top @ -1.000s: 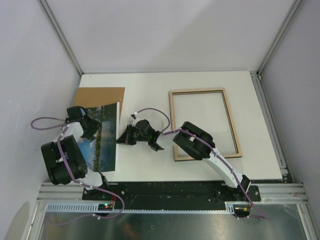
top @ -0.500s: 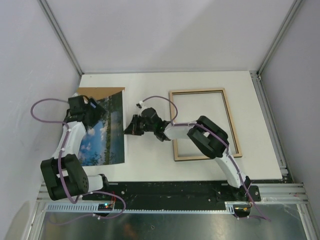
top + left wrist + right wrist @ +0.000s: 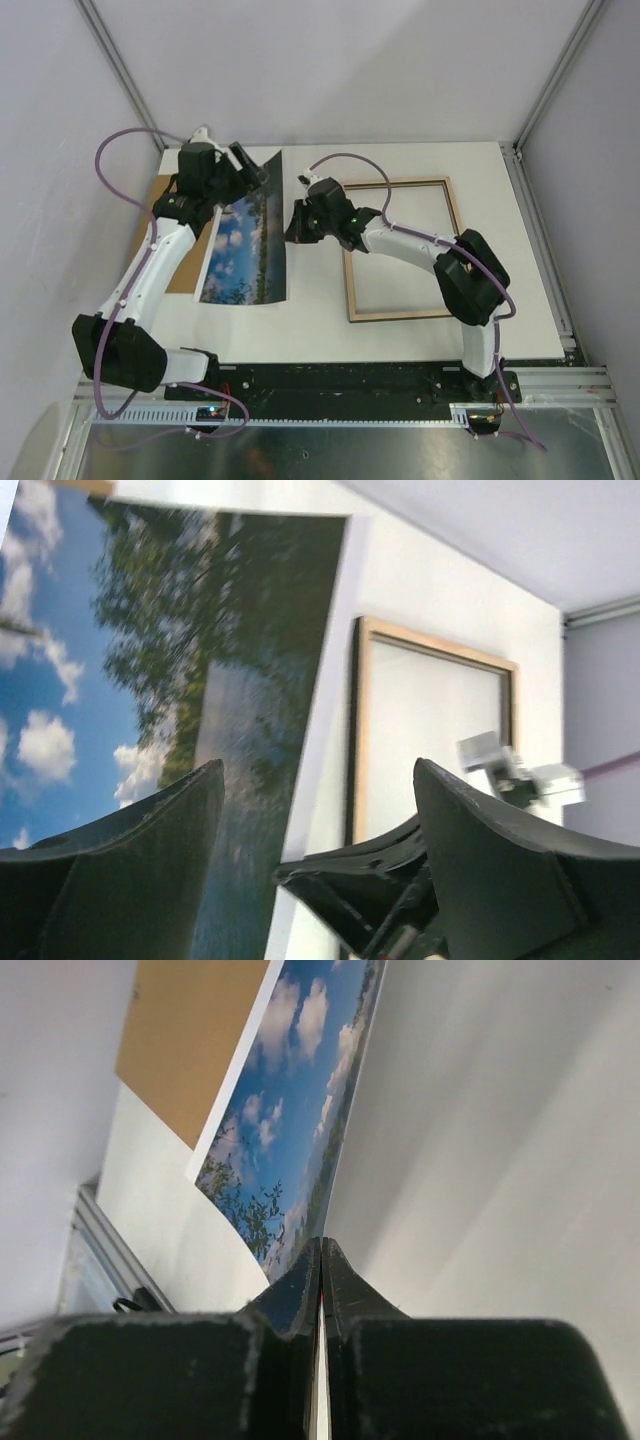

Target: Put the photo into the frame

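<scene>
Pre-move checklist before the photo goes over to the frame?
1. Right fingers shut on the photo edge: ok.
2. Left fingers open, holding nothing: ok.
3. Photo flat: not ok, it is bowed.
4. Frame lying pale side up: ok.
5. Photo over the frame: not ok, it is beside it, to the left.
6. Frame opening unobstructed: not ok, the right arm crosses above it.
</scene>
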`<state>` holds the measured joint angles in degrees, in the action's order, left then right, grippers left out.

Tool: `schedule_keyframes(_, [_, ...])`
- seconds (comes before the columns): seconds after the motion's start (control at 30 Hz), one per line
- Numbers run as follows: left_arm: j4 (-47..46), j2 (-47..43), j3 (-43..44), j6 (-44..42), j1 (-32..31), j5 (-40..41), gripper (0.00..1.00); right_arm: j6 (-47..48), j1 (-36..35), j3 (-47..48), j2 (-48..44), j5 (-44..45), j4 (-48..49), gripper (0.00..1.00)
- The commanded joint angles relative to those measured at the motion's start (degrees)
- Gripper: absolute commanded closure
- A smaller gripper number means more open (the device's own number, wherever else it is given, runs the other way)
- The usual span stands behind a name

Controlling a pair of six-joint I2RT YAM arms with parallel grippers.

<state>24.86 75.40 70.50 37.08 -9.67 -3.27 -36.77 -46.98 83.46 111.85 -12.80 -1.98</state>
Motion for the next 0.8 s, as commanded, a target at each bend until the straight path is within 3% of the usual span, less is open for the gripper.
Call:
schedule_keyframes(0.0, [1.2,1.3,6.8,1.8,-3.7,3.0,0.20,7.5,0.0,4.8,-6.2,4.7,-13.3,1.00])
schedule_keyframes(0.6, [0.7,8.5,14.6,3.8,-6.1,-2.7,0.20,18.6,13.3,17.1,-25.1,7.0,-44.0,1.00])
schedule_keyframes(0.77, [0.3,9.7,17.9,4.0,-8.4,-4.9,0.18,21.1,11.4,21.3,-24.1,10.8,-49.6,1.00])
